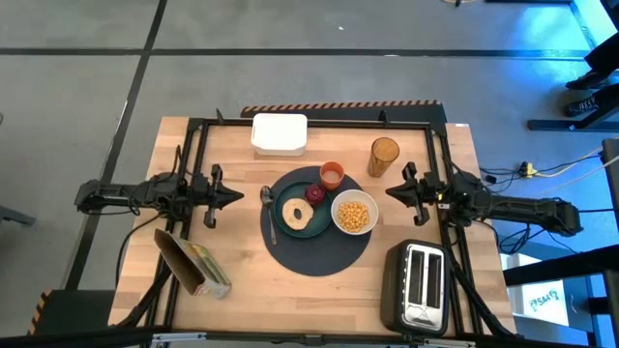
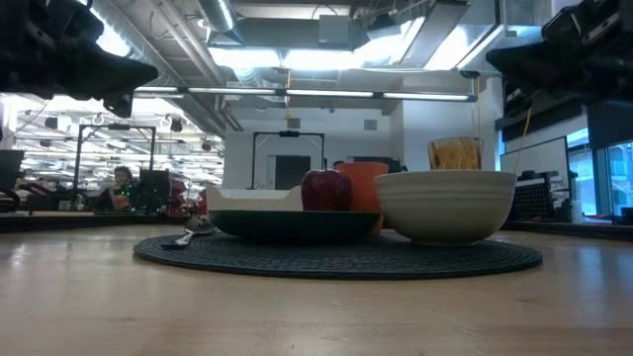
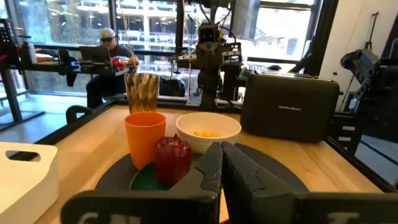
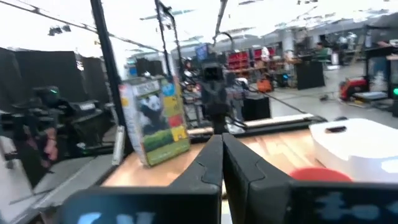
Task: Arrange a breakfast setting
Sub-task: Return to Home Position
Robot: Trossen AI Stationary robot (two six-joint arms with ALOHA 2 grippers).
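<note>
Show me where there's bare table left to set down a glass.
Widest bare wood: the front strip between cereal box and toaster, on the near side of the mat. A smaller patch lies left of the white container. Crowded: the mat's far half, with left gripper and right gripper flanking it.

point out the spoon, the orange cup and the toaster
spoon [image 1: 270, 217] high view, middle of its handle
orange cup [image 3: 145, 140] left wrist view, its side wall
toaster [image 1: 419, 282] high view, its top by the slots
</note>
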